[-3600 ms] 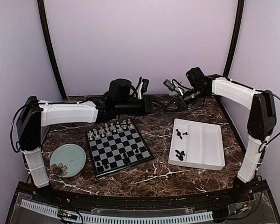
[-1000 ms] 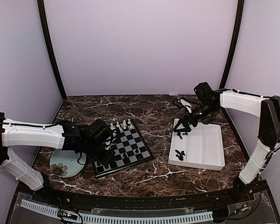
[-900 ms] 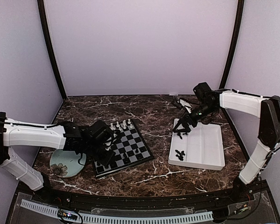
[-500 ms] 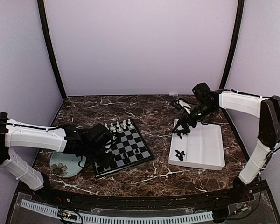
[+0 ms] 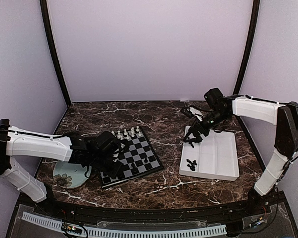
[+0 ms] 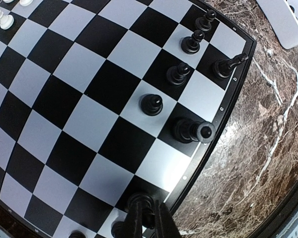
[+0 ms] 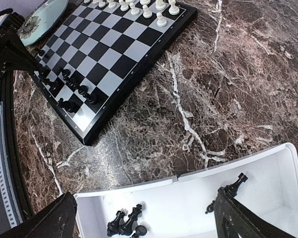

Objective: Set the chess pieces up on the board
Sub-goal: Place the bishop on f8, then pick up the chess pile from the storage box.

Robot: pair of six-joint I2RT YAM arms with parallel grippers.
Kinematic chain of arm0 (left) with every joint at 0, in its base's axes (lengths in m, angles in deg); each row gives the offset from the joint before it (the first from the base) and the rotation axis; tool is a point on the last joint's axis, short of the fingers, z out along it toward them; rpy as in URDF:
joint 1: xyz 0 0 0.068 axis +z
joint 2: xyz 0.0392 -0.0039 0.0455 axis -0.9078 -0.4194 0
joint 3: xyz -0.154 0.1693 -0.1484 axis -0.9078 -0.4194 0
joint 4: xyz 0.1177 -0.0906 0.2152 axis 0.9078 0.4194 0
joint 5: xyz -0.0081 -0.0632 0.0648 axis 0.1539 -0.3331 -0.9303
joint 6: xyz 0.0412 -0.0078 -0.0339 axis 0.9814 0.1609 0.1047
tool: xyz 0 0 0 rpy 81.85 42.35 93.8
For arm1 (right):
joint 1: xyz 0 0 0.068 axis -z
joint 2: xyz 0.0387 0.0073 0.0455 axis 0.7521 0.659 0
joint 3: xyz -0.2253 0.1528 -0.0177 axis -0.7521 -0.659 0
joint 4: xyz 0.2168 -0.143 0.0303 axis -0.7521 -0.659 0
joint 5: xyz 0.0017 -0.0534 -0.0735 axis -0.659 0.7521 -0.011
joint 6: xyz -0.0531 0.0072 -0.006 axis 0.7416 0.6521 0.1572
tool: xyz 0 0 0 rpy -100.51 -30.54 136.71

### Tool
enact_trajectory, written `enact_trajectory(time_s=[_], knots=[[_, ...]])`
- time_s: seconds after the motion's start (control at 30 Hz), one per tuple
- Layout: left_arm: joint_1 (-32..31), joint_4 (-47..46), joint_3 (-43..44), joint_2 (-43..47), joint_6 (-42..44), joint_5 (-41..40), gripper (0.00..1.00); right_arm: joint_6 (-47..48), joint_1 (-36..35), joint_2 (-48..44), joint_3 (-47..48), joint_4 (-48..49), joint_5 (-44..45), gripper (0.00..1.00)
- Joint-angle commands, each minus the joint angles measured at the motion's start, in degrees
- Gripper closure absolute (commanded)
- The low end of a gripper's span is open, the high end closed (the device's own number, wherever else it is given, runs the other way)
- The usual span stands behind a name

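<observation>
The board lies left of centre, with white chess pieces on its far rows and black ones near its front edge. My left gripper is low over the board's near border, shut on a black piece that stands on a dark corner-side square. My right gripper hangs open above the white tray, its fingers spread wide. Between them lie loose black pieces; another black piece lies by the right finger.
A pale-green plate sits left of the board, under my left arm. The tray has long compartments, with a second cluster of black pieces nearer the front. Dark marble table lies between board and tray.
Over the last few seconds my left gripper has moved left and down to the board's near edge and shut on the piece. The right gripper has come down over the tray and opened wide.
</observation>
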Motion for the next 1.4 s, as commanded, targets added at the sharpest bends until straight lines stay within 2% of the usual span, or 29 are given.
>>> enact_trajectory(time_s=[0.0, 0.53, 0.67, 0.83, 0.9, 1.0, 1.07, 1.37], knots=[[0.31, 0.21, -1.06, 0.03, -0.10, -0.09, 0.93, 0.55, -0.51, 0.64, 0.22, -0.32, 0.05, 0.01], [0.31, 1.34, -0.67, 1.38, -0.93, -0.14, 0.72, 0.88, -0.68, 0.46, 0.19, -0.71, -0.02, 0.01], [0.30, 3.79, 2.70, 2.78, -0.53, -1.55, 0.64, 2.74, -0.49, -0.36, 1.38, -2.10, 1.38, 0.01], [0.54, 5.53, 9.64, 5.85, 0.63, -6.27, 0.55, 3.58, 1.80, -7.98, -0.43, 5.61, 5.84, 0.01], [1.18, 4.75, 11.74, 6.52, 1.16, -7.61, 0.54, 5.48, 3.32, -5.17, 4.05, 0.58, 3.88, 0.01], [2.21, 2.34, 13.66, 6.97, 1.86, -8.32, 0.53, 16.18, 3.62, 1.86, 10.93, -12.09, 4.68, 0.02], [2.93, -0.71, 14.43, 7.06, 1.90, -8.03, 0.53, 20.17, 3.66, 3.72, 11.86, -13.20, 8.00, 0.14], [4.39, -4.72, 15.16, 7.02, 0.14, -6.94, 0.53, 32.87, 1.94, 6.35, 6.51, 0.44, 24.48, 0.38]])
